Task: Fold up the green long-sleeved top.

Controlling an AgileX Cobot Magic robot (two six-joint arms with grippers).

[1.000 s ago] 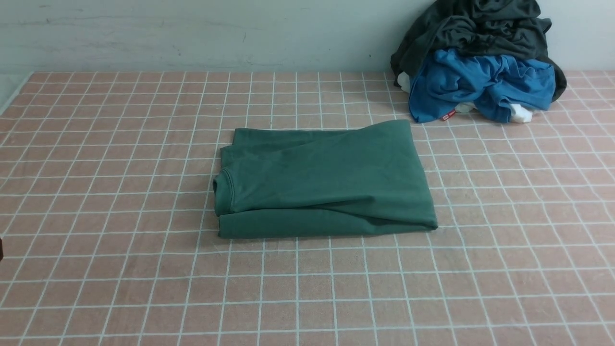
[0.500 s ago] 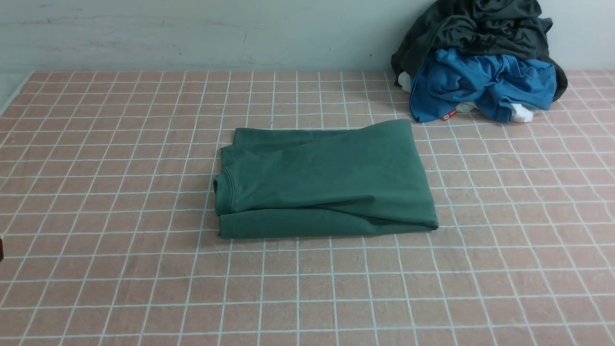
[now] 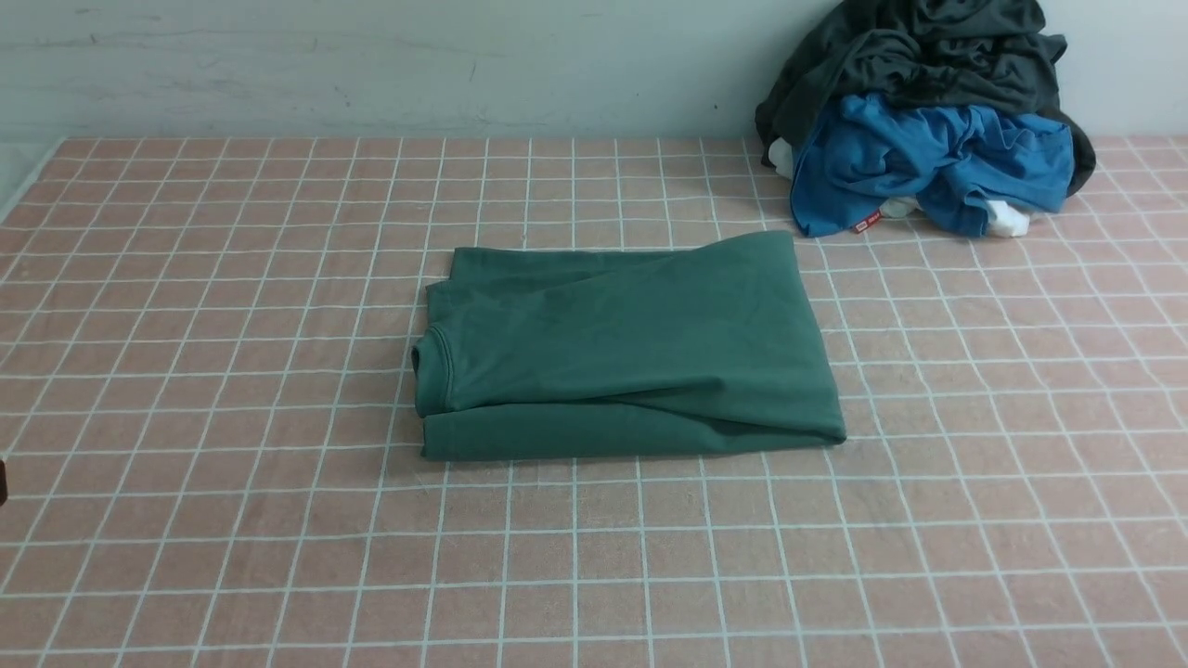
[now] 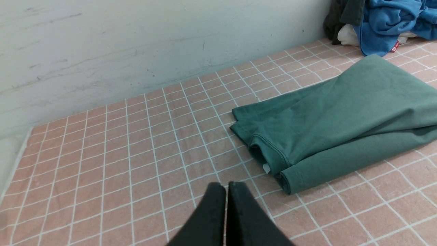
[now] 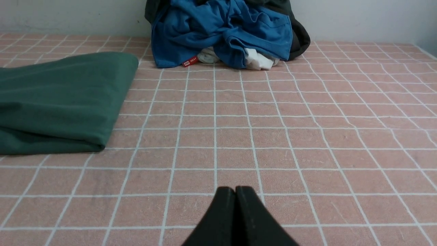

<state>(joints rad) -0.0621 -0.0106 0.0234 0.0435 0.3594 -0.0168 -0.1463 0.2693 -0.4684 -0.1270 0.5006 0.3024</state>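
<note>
1. The front view shows the whole dark-green cotton long-sleeved top [image 3: 626,348], folded into a flat rectangular bundle near the middle of the pink cloth with a white grid [image 3: 232,557]. Its ribbed collar [image 3: 434,357] faces the robot's left.
2. Neither gripper appears in the front view; only a dark sliver sits at that frame's left edge, too little to identify.
3. The left wrist view adds the left gripper [image 4: 226,187], its two black jaws pressed together with nothing between them, held high, well away from the top's collar corner and not touching the fabric.
4. This view alone also reveals a small white neck label [image 4: 266,168] peeking from the collar opening, and a hemmed cuff-like edge along the near fold.
5. The right wrist view adds the right gripper [image 5: 235,189], jaws likewise closed and empty, over bare cloth well apart from the top's right-hand end.
6. A heap of clothes stands against the pale wall [image 3: 371,65] at the far right: a dark grey-black garment [image 3: 919,51] on top, a bright blue garment [image 3: 928,167] below, with white fabric showing under it.
7. The top's sleeves are tucked out of sight inside the folds. The wrist views cut off part of the top, and the text on the blue garment's small red tag [image 5: 190,62] is unreadable.
</note>
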